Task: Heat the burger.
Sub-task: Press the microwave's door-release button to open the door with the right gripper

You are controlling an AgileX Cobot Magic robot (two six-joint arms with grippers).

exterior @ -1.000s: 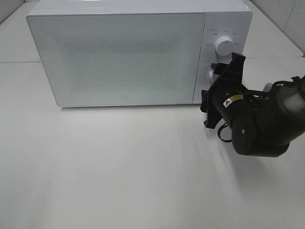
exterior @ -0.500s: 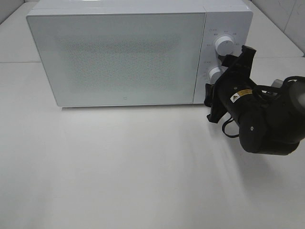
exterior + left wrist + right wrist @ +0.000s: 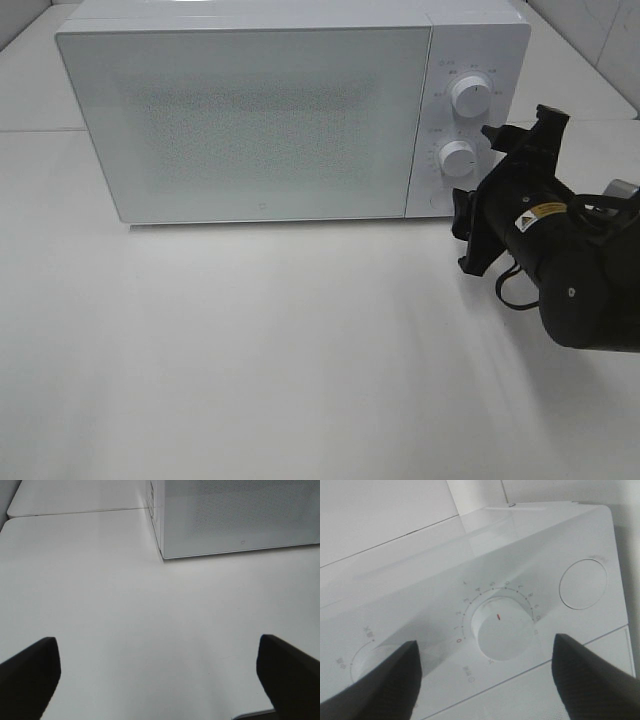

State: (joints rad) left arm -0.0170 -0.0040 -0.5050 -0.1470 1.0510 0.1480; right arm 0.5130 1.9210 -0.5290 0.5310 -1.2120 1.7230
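left hand (image 3: 160, 677) released, fingers wide above bench (image 3: 250, 340) | right hand (image 3: 485, 672) released, grasping nothing, facing lower dial (image 3: 457, 159) of microwave (image 3: 250, 120), near it | door shut | burger: could not tell where

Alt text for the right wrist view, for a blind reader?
A white microwave panel's numbered dial with a red mark sits between the dark fingertips of the open right gripper. A second dial and a round button flank it.
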